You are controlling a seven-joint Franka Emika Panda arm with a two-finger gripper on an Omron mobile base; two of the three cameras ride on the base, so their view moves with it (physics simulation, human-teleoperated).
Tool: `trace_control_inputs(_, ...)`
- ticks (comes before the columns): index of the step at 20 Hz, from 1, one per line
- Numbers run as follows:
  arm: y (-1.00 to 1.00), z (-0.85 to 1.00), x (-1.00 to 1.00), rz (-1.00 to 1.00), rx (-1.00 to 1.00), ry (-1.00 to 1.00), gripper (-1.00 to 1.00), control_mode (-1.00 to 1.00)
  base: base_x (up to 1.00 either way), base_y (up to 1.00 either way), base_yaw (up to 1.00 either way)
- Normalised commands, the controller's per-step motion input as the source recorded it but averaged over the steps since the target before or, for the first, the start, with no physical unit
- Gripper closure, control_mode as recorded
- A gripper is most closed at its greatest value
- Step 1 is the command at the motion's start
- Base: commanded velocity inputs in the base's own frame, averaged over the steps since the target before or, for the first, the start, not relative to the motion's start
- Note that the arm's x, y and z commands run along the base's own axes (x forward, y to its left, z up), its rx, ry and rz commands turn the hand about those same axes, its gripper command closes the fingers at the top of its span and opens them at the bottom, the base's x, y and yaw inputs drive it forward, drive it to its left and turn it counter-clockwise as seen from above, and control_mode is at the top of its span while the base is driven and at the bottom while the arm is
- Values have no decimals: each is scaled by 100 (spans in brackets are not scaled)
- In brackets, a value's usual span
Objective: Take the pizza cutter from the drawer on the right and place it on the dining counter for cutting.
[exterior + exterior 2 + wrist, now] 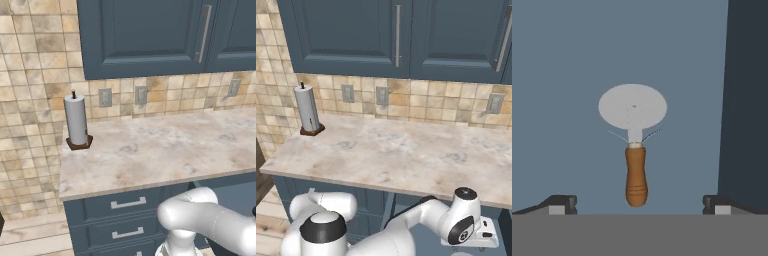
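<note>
drawer [572,60]: open; its blue floor carries the pizza cutter.
pizza cutter [635,145]: lies flat on the drawer floor, straight ahead of the fingers, midway between them.
cutter axis: runs away from the fingers; brown handle nearest, round grey wheel at the far end.
fingers [640,204]: spread wide, holding nothing.

Arm: I have it folded low, elbow bent, forearm reaching to the right in the right base view | gripper [640,204]: jaws spread wide, nothing between them | fingertips [562,202]: dark, set far apart in the hand view
</note>
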Motion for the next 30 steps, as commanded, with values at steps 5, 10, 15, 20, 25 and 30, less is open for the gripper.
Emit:
trace_control_inputs(5,-15,-3,0,0,1,2,-100,-100,0,0,0)
trace_control_inputs(10,0,-15,2,0,4,8,-100,-100,0,0,0)
trace_control_inputs(15,0,-18,3,0,5,3,-100,-100,0,0,0)
trace_control_inputs(20,0,-12,2,0,8,0,-100,-100,0,0,0)
trace_control_inputs(25,0,-17,0,0,12,0,-100,-100,0,0,0)
trace_control_inputs(30,0,-20,1,0,1,0,-100,-100,0,0,0)
